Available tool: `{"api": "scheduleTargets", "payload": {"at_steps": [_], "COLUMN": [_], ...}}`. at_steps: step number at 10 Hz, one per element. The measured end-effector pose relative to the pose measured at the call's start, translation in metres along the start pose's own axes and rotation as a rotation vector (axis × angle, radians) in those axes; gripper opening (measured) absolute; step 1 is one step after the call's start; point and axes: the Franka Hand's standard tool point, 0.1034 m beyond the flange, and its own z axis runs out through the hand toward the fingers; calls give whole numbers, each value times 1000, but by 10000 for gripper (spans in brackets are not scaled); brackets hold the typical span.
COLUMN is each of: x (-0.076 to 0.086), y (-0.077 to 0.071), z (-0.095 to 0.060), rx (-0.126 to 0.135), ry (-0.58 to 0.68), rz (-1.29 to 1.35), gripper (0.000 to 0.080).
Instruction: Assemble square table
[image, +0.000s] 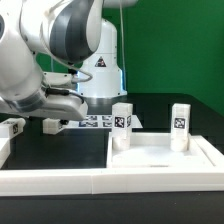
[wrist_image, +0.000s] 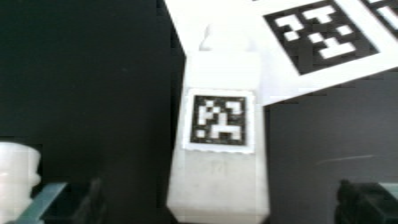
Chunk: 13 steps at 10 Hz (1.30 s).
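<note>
The square table's white slab lies flat at the exterior view's lower right. Two white tagged legs stand upright along its far edge. In the wrist view a third leg lies on the black table, tag up, lengthwise between my fingers. My gripper is open around its near end, with a gap on each side and no contact that I can see. In the exterior view my gripper hangs low at the left, hiding most of that leg.
The marker board lies just past the leg's far end. A small white tagged part sits close beside the gripper. A long white border rail runs along the front left. The robot's base stands behind.
</note>
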Motion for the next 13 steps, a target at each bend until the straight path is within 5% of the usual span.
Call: {"api": "scheduleTargets", "payload": {"at_steps": [5,8,13], "x": [-1,-1,0], "y": [-1,-2,-7], "z": [15,14,12], "rx": [-4,-4,-11], "ry": [-13,-11,-7], "rz": [-1,-2,-9], "gripper": [648,290,290]}}
